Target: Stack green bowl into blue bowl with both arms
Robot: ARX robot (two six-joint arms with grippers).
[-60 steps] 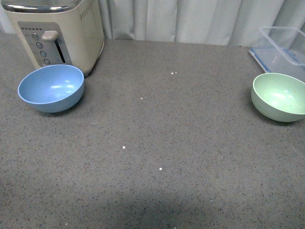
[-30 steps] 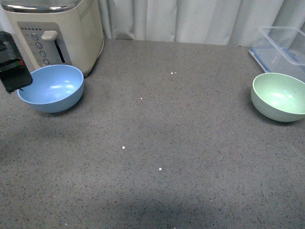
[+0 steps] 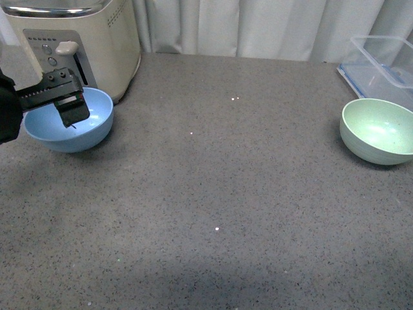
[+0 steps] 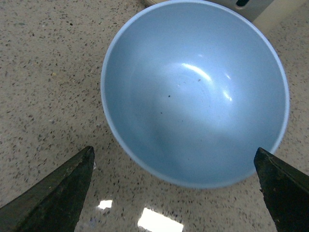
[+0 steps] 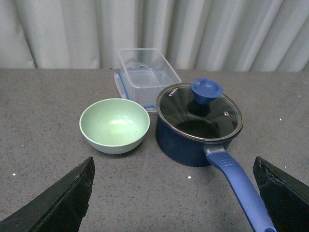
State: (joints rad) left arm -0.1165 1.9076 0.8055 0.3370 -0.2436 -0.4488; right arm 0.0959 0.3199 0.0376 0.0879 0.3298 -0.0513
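hovering over its target: left gripper (image 4: 174,152), boxy black metal, fingers spread wide, holding nothing. directly below it is the blue bowl (image 4: 193,92), round, smooth matte light-blue plastic with a plain rim, empty and upright. in the left wrist view the near rim lies between the fingertips, slightly off toward one finger. no contact that i can see.

the blue bowl stands near the far left corner of the grey speckled countertop (image 3: 213,181), just in front of a cream toaster (image 3: 97,45).

right gripper (image 5: 173,162) is also spread wide and empty. it does not show in the front view. the green bowl (image 5: 114,124), round, pale mint speckled plastic, lies ahead of it and well apart, off-centre toward one finger. it stands at the counter's right edge, between a clear plastic container (image 5: 145,72) behind it and a dark blue saucepan (image 5: 183,145) with a glass lid just beside it.

key relation: the bowls are well apart, at opposite edges. each arm has its own bowl nearer, left on blue, right on green. the bowls are round, so there is no long axis and any rim point would do. my read: the green bowl need not cross the whole counter leftward, and the saucepan crowds one side of its rim.
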